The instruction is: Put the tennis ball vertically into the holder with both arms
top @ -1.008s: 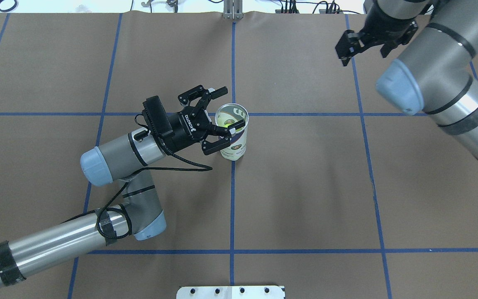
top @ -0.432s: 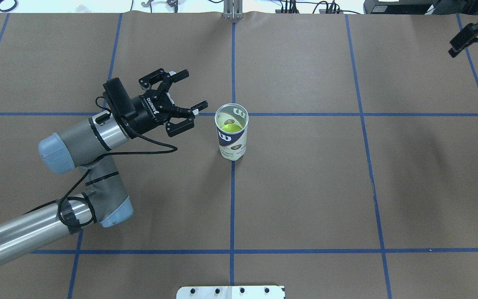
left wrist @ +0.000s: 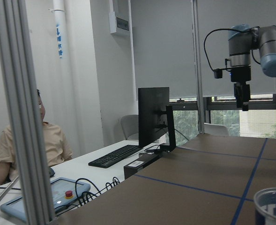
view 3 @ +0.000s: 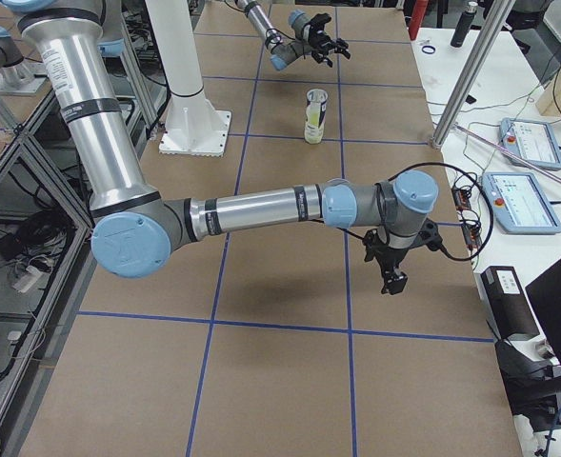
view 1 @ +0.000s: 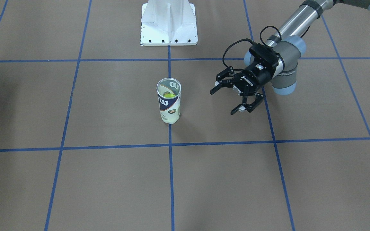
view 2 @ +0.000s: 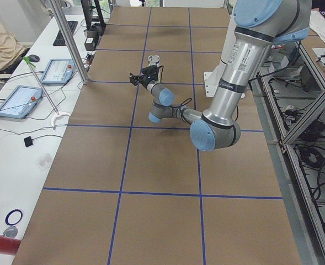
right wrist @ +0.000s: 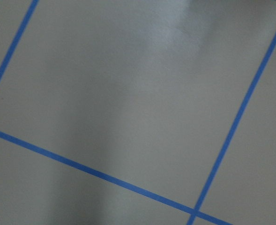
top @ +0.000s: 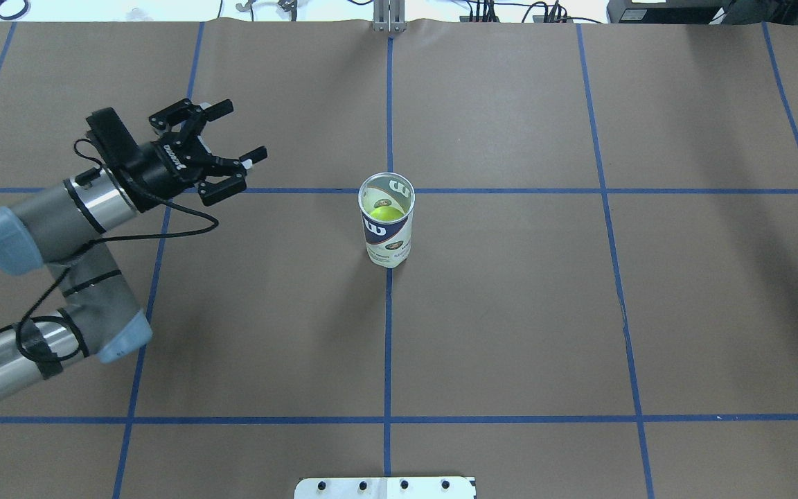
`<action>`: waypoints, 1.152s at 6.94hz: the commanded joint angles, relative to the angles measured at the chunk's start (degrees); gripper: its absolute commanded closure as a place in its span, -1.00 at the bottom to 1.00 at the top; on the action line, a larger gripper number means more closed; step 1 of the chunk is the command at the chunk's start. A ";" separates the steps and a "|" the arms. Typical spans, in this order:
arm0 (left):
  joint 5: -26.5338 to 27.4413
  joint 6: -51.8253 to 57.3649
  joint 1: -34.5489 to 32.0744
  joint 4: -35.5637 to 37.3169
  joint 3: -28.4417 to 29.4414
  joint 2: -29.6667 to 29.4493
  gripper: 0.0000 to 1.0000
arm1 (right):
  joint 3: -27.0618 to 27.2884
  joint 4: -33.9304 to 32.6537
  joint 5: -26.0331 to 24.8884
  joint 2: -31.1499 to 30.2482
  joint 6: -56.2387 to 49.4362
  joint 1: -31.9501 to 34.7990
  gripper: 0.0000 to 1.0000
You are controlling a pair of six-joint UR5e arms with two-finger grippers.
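Observation:
The holder [top: 386, 239], a clear can with a navy and white label, stands upright at the table's middle. It also shows in the front view [view 1: 169, 109]. The tennis ball [top: 384, 212] lies inside it, seen through the open mouth [view 1: 169, 94]. My left gripper [top: 241, 132] is open and empty, well to the left of the can and apart from it [view 1: 224, 102]. My right gripper [view 3: 391, 276] hangs over the table far from the can. It is out of the overhead view, and I cannot tell if it is open or shut.
The white pedestal base [view 1: 169, 22] stands at the robot's side of the table [top: 385, 487]. A side table with tablets [view 2: 20, 100] and a seated person [left wrist: 39, 140] lies beyond the far edge. The can's rim [left wrist: 271, 206] shows low in the left wrist view.
My left gripper, open, has drawn back from the can's mouth to the left and slightly away. The right arm has swung right, out of the overhead view.

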 commanded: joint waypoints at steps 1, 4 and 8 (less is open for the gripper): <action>-9.23 -3.12 -9.63 4.84 -0.49 5.90 -0.88 | -0.10 0.02 -0.05 -5.08 0.95 3.59 -0.98; -28.24 -3.13 -23.39 20.24 -1.62 11.19 -0.91 | 0.69 0.02 0.04 -7.65 1.05 3.69 -0.98; -44.16 5.16 -37.52 51.06 -7.57 10.67 -0.99 | 0.78 0.10 0.13 -7.65 1.05 3.69 -0.99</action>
